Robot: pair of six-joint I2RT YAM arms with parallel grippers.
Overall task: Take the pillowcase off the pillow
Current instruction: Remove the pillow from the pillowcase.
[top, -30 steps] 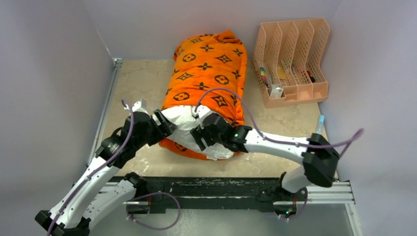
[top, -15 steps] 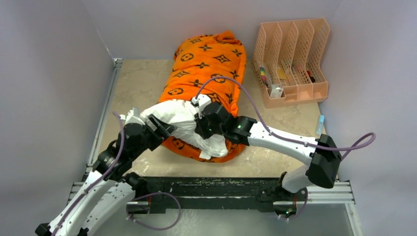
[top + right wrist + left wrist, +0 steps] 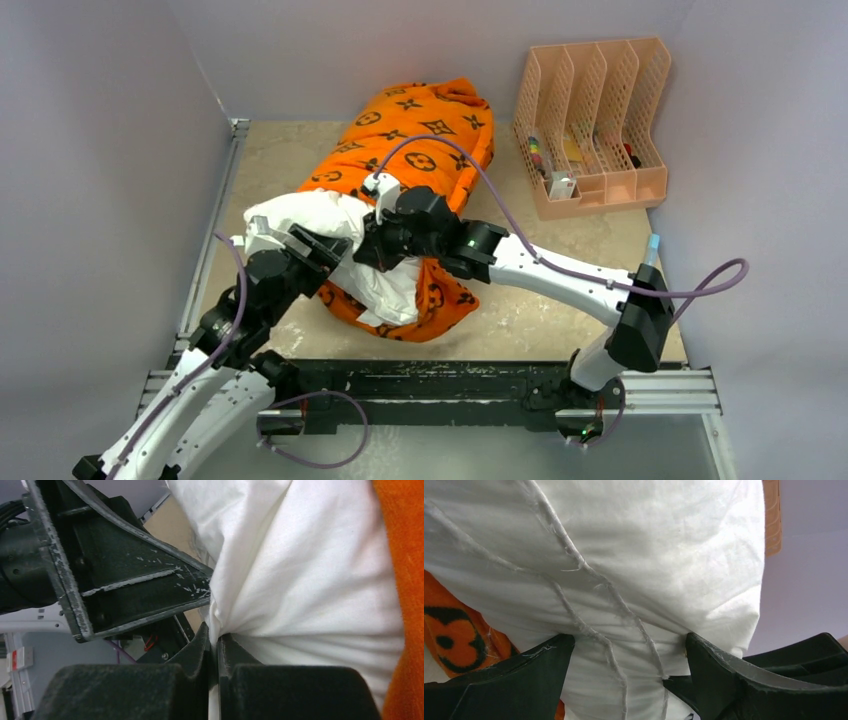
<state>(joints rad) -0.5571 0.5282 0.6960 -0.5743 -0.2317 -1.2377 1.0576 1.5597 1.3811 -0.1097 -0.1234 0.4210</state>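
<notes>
Smooth white pillow (image 3: 300, 215) lies further left on the counter (image 3: 560, 320), emerging from the plush orange pillowcase (image 3: 420, 130); my left claw (image 3: 629, 640) straddles its bulge, my right claw (image 3: 216, 641) pinches a fold.

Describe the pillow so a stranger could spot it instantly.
On the beige table, look left of the peach file rack to the long orange pillowcase. The pillow is the plump mass bulging from its near end: plain, smooth white, unlike the black-patterned orange cover.

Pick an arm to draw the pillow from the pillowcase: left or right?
Left, likely. The left end effector straddles the pillow at its exposed end, away from the pillowcase; the right end effector pinches it at the case's mouth.
</notes>
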